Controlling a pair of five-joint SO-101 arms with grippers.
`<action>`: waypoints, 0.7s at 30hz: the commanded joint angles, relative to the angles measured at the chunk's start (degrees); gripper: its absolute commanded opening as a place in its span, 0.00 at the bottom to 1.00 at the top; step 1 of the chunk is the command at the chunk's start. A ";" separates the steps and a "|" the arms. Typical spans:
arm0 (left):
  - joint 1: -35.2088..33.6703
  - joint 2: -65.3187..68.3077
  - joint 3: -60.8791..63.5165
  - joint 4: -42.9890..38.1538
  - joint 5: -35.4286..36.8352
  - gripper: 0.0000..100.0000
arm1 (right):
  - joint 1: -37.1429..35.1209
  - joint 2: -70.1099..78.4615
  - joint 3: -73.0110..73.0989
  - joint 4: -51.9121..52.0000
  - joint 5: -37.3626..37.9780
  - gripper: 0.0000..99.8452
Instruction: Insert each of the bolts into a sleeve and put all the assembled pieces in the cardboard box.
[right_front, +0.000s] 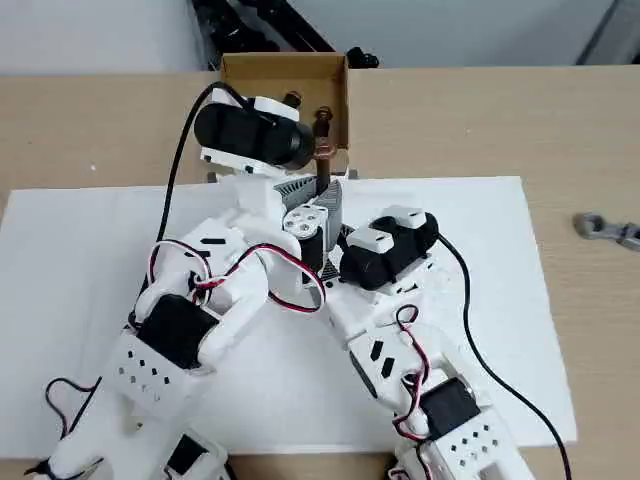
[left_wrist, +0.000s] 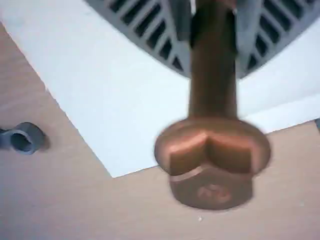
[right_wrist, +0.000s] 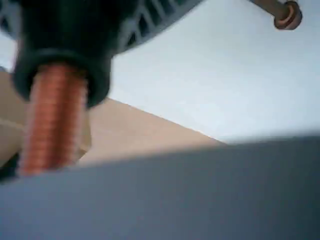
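A copper bolt (right_front: 322, 140) stands upright just in front of the cardboard box (right_front: 240, 75), where both grippers meet. In the left wrist view its hex head (left_wrist: 212, 160) is close to the camera, and my left gripper (left_wrist: 212, 25) is shut on the shaft between grey fingers (left_wrist: 247, 30). My right gripper (right_front: 335, 205) is shut on a black sleeve (right_wrist: 60, 55), and the bolt's threaded end (right_wrist: 52, 125) sticks out of that sleeve. Another copper bolt (right_wrist: 286, 14) shows farther off.
White sheet (right_front: 90, 260) covers the wooden table under both arms. A grey metal piece lies on bare wood beside the sheet's edge. It lies on the wood at the far right. A copper end (right_front: 292, 98) shows at the box.
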 joint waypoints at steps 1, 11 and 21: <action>0.53 0.18 -3.21 1.76 -0.70 0.00 | -0.31 -0.04 -3.60 -0.31 -0.09 0.00; 0.09 0.00 -1.80 3.34 -5.80 0.00 | -0.57 -0.04 -3.60 -0.31 -0.09 0.00; -0.09 0.00 1.54 3.34 -9.05 0.00 | -0.57 -0.04 -3.60 -0.31 -0.09 0.00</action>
